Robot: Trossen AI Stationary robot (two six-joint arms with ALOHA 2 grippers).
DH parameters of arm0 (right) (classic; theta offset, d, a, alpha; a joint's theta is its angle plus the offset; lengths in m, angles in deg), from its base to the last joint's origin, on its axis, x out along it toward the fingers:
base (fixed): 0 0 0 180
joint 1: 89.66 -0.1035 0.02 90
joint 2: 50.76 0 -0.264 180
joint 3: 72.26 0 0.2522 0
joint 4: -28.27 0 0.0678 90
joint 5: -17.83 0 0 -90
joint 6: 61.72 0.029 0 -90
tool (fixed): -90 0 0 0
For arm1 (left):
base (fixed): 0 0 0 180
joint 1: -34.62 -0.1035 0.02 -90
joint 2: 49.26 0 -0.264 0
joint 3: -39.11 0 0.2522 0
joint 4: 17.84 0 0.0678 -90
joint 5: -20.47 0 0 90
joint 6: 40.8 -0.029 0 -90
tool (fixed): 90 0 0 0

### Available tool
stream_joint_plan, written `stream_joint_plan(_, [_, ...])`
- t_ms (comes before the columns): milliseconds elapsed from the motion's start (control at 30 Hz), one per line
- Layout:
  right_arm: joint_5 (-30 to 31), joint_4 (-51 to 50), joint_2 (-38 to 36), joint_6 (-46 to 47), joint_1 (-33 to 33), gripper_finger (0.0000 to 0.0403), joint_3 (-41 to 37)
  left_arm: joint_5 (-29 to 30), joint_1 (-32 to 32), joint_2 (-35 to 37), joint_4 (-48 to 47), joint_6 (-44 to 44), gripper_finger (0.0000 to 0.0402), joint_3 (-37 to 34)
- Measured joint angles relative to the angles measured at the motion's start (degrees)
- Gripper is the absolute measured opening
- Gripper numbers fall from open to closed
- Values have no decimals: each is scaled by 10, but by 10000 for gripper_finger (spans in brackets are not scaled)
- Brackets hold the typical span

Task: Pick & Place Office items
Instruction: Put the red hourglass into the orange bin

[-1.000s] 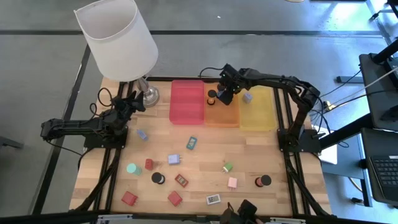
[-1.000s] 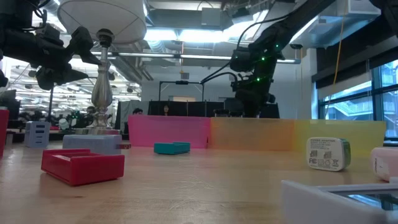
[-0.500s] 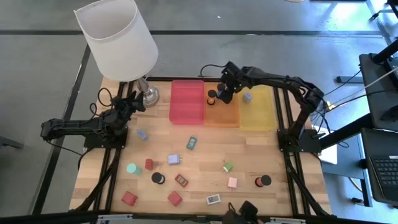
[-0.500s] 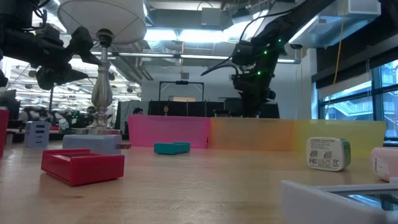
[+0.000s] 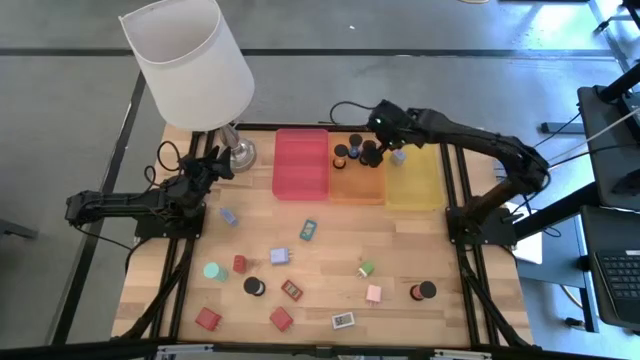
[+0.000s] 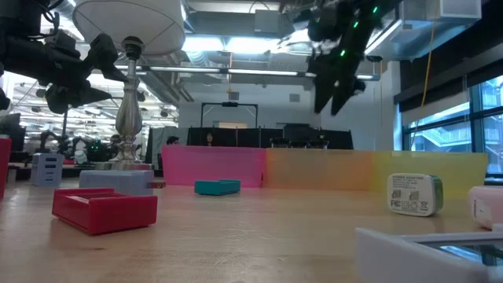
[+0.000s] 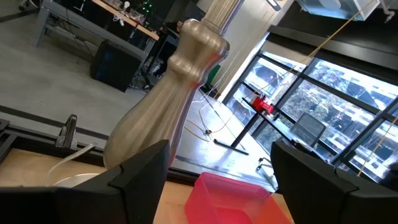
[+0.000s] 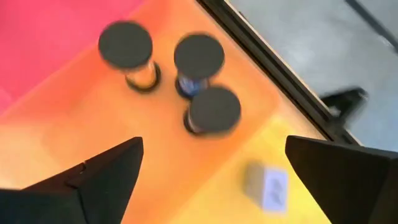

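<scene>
On the wooden table [image 5: 330, 235], the left tool [image 5: 215, 163] waits beside the lamp base [image 5: 241, 154], fingers apart and empty. Office items lie scattered mid-table. The right tool [image 5: 377, 150], fingers apart, hangs over the orange tray [image 5: 358, 188], where three black cylinders [image 8: 200, 56] stand; a lavender cube [image 5: 398, 156] sits in the yellow tray [image 5: 415, 185].

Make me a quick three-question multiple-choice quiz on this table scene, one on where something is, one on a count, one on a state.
1. Where does the right end effector hover?
A. over the orange tray
B. over the lamp
C. over the bare wood at the table's near edge

2. How many black cylinders stand in the orange tray?
A. one
B. three
C. five

3. The right end effector is:
A. shut on a cube
B. shut on a cylinder
C. open, holding nothing

Answers: 1 A, the high view puts it above that tray. 2 B, the right wrist view shows three black cylinders. 3 C, its fingers stand apart with nothing between.
</scene>
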Motion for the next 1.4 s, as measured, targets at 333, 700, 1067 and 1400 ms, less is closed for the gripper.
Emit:
stream_joint_plan(333, [145,-203,-102,242,-214,398,0,0,0,0,0,0,276,0])
stream_joint_plan(700, [143,-300,-108,403,-439,398,0,-1,0,0,0,0,276,0])
stream_joint_plan(1067, [58,-356,-108,668,-730,398,-38,-1,0,0,0,0,276,0])
stream_joint_plan(1400, [50,-173,-107,804,-863,398,-128,0,0,0,0,0,276,0])
